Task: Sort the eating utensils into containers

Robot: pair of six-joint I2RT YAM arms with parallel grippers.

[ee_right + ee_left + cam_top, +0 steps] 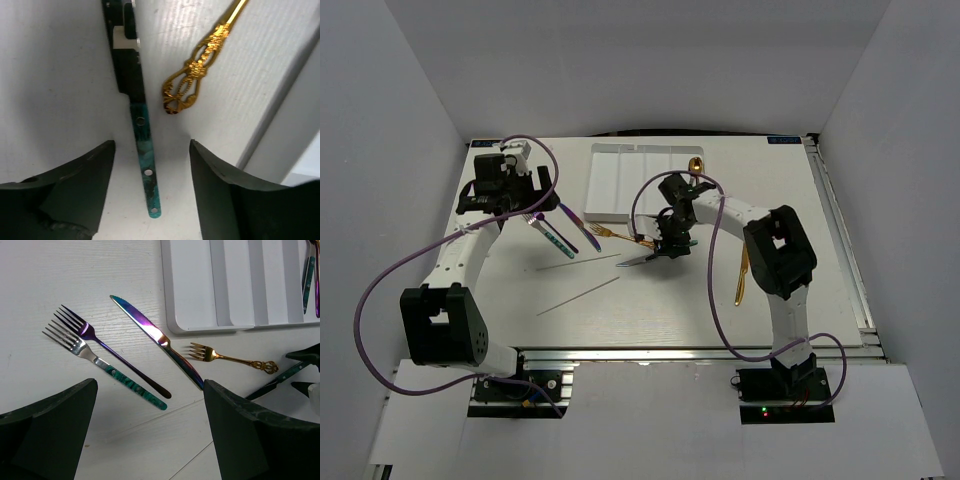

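Note:
The teal-handled knife (642, 259) lies on the table, its handle (145, 160) between the fingers of my right gripper (150, 172), which stands open around it without touching. A gold fork (227, 358) lies just beside it. A purple knife (155, 335), a purple fork (107, 350) and a teal-handled fork (112, 372) lie left of that, ahead of my open, empty left gripper (150, 440). The white divided tray (620, 180) sits at the back with teal and purple handles (310, 277) in its right compartment.
A gold spoon (695, 165) lies at the tray's right edge and a gold knife (743, 275) lies beside the right arm. Two thin grey lines (578, 296) cross the table in front. White walls enclose the table.

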